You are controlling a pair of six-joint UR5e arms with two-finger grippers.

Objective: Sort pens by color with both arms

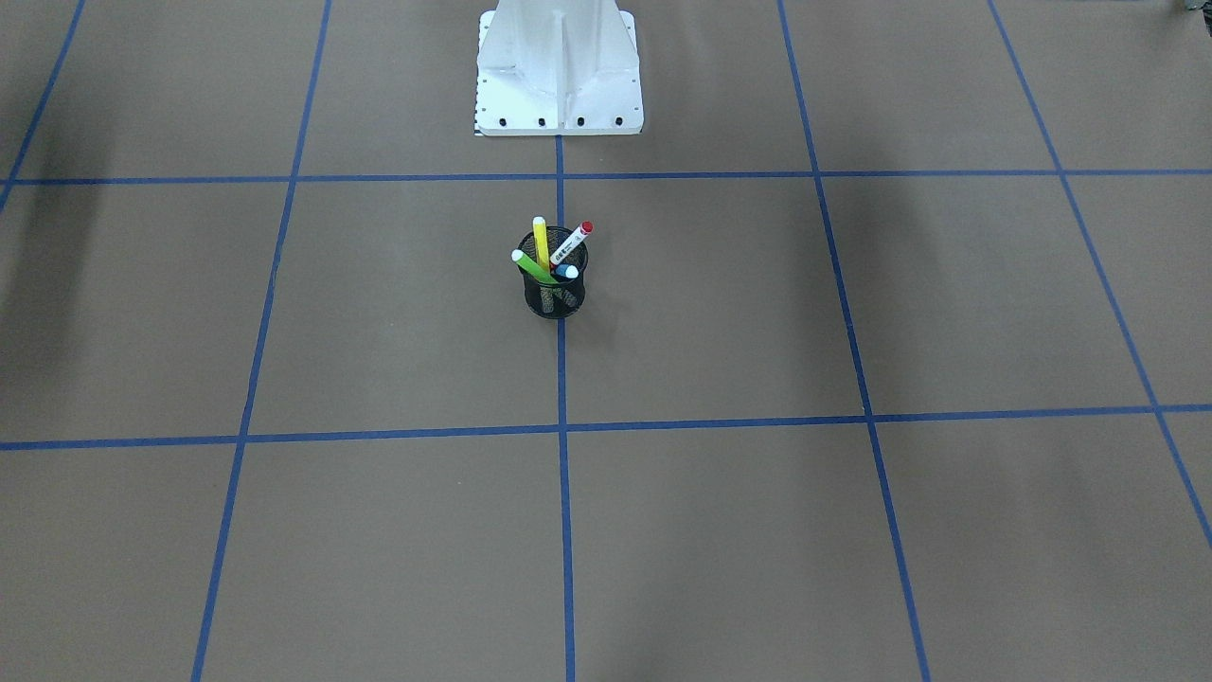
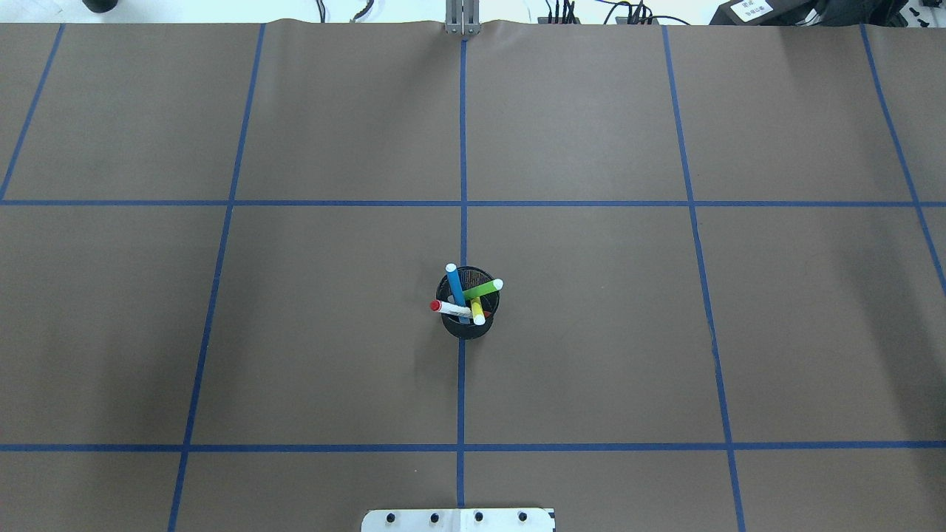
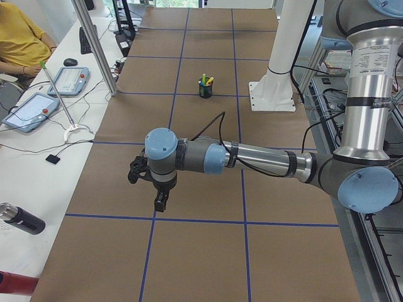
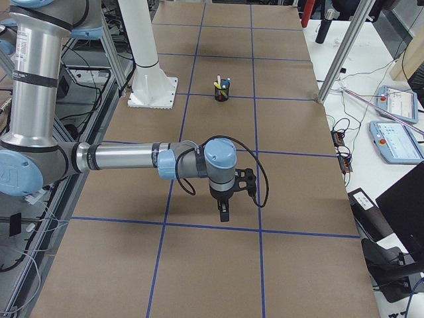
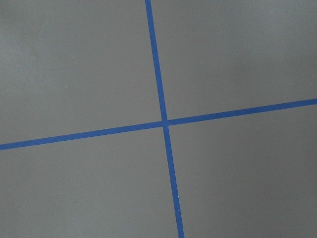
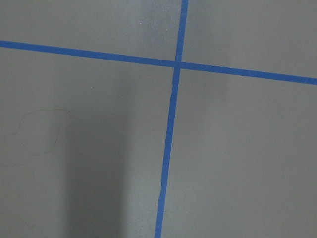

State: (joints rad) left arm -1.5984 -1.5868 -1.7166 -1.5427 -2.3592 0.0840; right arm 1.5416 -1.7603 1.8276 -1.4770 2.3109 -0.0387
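Four pens stand together in a black mesh cup (image 1: pixel 555 296) at the table's middle: yellow (image 1: pixel 540 242), white-barrelled with red ends (image 1: pixel 571 243), green (image 1: pixel 533 267) and blue (image 1: pixel 566 272). From overhead the blue pen (image 2: pixel 455 287), green pen (image 2: pixel 484 289), white and red pen (image 2: pixel 451 308) and yellow pen (image 2: pixel 477 310) fan out of the cup (image 2: pixel 467 330). My left gripper (image 3: pixel 160 202) hangs above the table far from the cup (image 3: pixel 205 89). My right gripper (image 4: pixel 224 213) hangs likewise far from the cup (image 4: pixel 222 93). I cannot tell whether either is open or shut. Both wrist views show only taped paper.
The white base pedestal (image 1: pixel 559 76) stands behind the cup. Blue tape lines (image 2: pixel 463 203) divide the brown paper into squares. Aluminium posts (image 3: pixel 94 44) and a desk with teach pendants (image 3: pixel 70 80) and a seated person (image 3: pixel 22 38) line the operators' side.
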